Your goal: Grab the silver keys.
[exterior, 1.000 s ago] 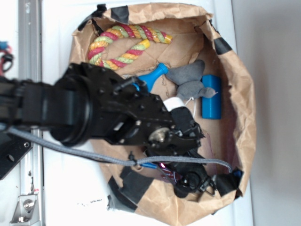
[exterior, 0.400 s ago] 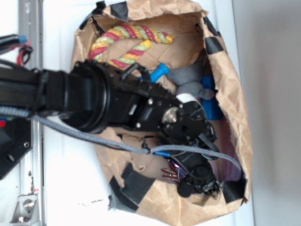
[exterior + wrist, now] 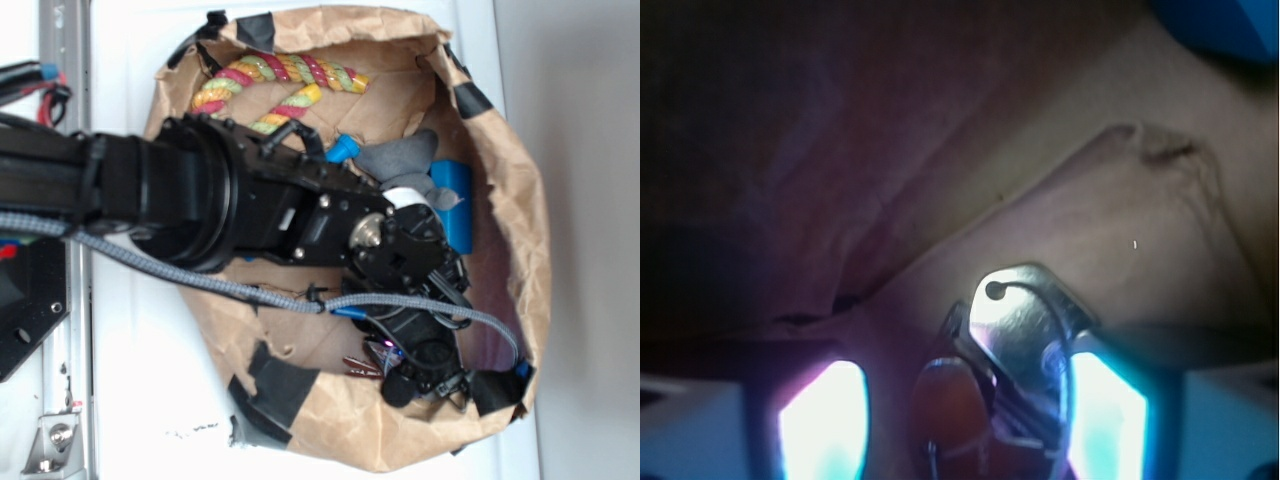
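Keys (image 3: 1025,325) sit low in the middle of the wrist frame, the silver keys lying on brown paper between the two glowing fingers (image 3: 825,420), which stand apart on either side, closed on nothing. In the exterior frame the gripper (image 3: 425,370) reaches into the lower right of the paper bag (image 3: 515,250), with key blades (image 3: 362,367) just to its left. A blue bottle (image 3: 452,200), grey cloth (image 3: 400,155) and coloured rope (image 3: 270,80) lie further up.
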### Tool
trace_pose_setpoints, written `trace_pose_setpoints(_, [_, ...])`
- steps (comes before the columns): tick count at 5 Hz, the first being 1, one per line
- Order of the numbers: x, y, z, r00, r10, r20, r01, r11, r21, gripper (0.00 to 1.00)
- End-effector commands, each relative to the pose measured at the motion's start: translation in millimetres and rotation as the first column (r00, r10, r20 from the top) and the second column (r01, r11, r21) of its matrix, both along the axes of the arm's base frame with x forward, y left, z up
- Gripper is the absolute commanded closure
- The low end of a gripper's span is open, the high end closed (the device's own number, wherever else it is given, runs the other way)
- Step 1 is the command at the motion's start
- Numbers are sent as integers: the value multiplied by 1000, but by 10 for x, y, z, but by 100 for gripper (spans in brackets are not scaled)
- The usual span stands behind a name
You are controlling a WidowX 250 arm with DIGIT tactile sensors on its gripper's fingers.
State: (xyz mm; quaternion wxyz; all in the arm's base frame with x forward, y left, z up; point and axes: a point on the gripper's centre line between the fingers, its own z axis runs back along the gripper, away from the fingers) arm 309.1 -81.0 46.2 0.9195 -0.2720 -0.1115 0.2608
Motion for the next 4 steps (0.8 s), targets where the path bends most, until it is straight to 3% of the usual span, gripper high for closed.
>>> trace_pose_setpoints(1, [-23,-28,-117,998,-7,59,6,1000,21,100])
trace_pose_setpoints(2, [-108,-154,-267,998,-46,40,46,999,15,100])
trace_pose_setpoints(3, [-473,-284,-408,995,-92,23,92,996,11,100])
trace_pose_setpoints(4, [-576,-273,-387,994,-103,38,103,995,13,100])
